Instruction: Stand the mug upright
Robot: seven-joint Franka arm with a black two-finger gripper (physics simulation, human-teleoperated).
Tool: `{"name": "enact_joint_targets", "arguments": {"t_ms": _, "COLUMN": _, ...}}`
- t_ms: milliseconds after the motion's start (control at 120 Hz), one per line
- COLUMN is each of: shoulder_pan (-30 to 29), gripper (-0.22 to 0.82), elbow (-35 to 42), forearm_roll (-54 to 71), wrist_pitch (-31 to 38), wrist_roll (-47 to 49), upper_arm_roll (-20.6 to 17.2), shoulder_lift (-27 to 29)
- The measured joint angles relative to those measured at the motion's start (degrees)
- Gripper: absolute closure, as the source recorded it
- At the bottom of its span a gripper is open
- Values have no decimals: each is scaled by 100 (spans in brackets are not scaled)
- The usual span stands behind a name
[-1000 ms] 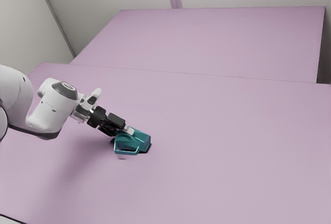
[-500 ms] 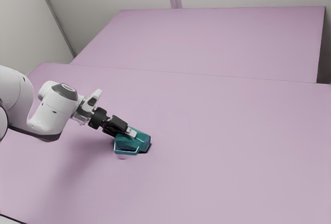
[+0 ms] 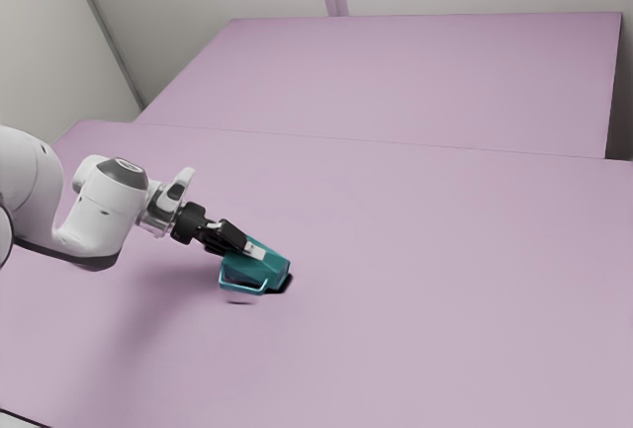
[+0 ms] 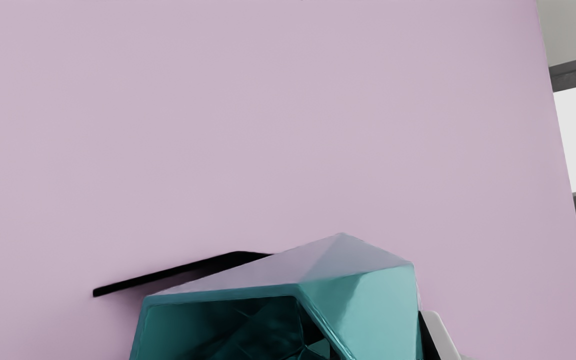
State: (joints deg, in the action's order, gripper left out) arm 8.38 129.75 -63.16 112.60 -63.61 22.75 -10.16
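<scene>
One arm [image 3: 104, 206] of ours comes in at the exterior view's left, its white links bent low over the table [image 3: 445, 250]. From the wrist, our hand [image 3: 158, 209] slants down toward the exterior view's right, well off vertical, and ends in the black claw [image 3: 255, 253], whose tip end is at the mug [image 3: 262, 272]. We cannot tell from these pictures how wide or narrow the claw stands, nor whether it has a true hold on the mug.

Next along comes the mug itself, teal and faceted, lying over at a slant rather than upright. Its mouth faces back toward our hand, its base points to the exterior view's right, and its handle [image 3: 240, 291] is on the side nearer that camera. The wrist view looks into the dark inside of the mug.

Against half a second ago, the arm has barely changed. The mug has shifted slightly toward the exterior view's right and tipped a little, and the dark shadow [image 3: 282, 285] past its base has grown.
</scene>
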Motion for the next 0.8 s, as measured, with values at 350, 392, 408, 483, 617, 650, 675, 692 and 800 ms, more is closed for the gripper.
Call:
{"name": "enact_joint_targets", "arguments": {"t_ms": 350, "shoulder_pan": 165, "gripper": 76, "elbow": -109, "forearm_roll": -25, "wrist_pitch": -7, "wrist_roll": 32, "upper_arm_roll": -18, "shoulder_lift": 301}}
{"name": "enact_joint_targets", "arguments": {"t_ms": 392, "shoulder_pan": 188, "gripper": 77, "elbow": -154, "forearm_roll": -6, "wrist_pitch": 1, "wrist_roll": 47, "upper_arm_roll": -28, "shoulder_lift": 361}}
{"name": "enact_joint_targets", "arguments": {"t_ms": 408, "shoulder_pan": 195, "gripper": 77, "elbow": -186, "forearm_roll": 10, "wrist_pitch": 6, "wrist_roll": 55, "upper_arm_roll": -36, "shoulder_lift": 388}}
{"name": "enact_joint_targets", "arguments": {"t_ms": 483, "shoulder_pan": 234, "gripper": 77, "elbow": -422, "forearm_roll": 166, "wrist_pitch": 31, "wrist_roll": 109, "upper_arm_roll": -80, "shoulder_lift": 489}}
{"name": "enact_joint_targets", "arguments": {"t_ms": 617, "shoulder_pan": 245, "gripper": 78, "elbow": -1143, "forearm_roll": 1245, "wrist_pitch": 67, "wrist_roll": 412, "upper_arm_roll": -351, "shoulder_lift": 634}}
{"name": "enact_joint_targets", "arguments": {"t_ms": 650, "shoulder_pan": 251, "gripper": 78, "elbow": -1295, "forearm_roll": 1619, "wrist_pitch": 86, "wrist_roll": 516, "upper_arm_roll": -421, "shoulder_lift": 662}}
{"name": "enact_joint_targets", "arguments": {"t_ms": 675, "shoulder_pan": 242, "gripper": 78, "elbow": -1407, "forearm_roll": 1923, "wrist_pitch": 102, "wrist_roll": 602, "upper_arm_roll": -487, "shoulder_lift": 674}}
{"name": "enact_joint_targets", "arguments": {"t_ms": 692, "shoulder_pan": 240, "gripper": 78, "elbow": -1484, "forearm_roll": 2142, "wrist_pitch": 112, "wrist_roll": 662, "upper_arm_roll": -526, "shoulder_lift": 680}}
{"name": "enact_joint_targets", "arguments": {"t_ms": 800, "shoulder_pan": 147, "gripper": 78, "elbow": -1785, "forearm_roll": 3560, "wrist_pitch": 257, "wrist_roll": 1106, "upper_arm_roll": -867, "shoulder_lift": 683}}
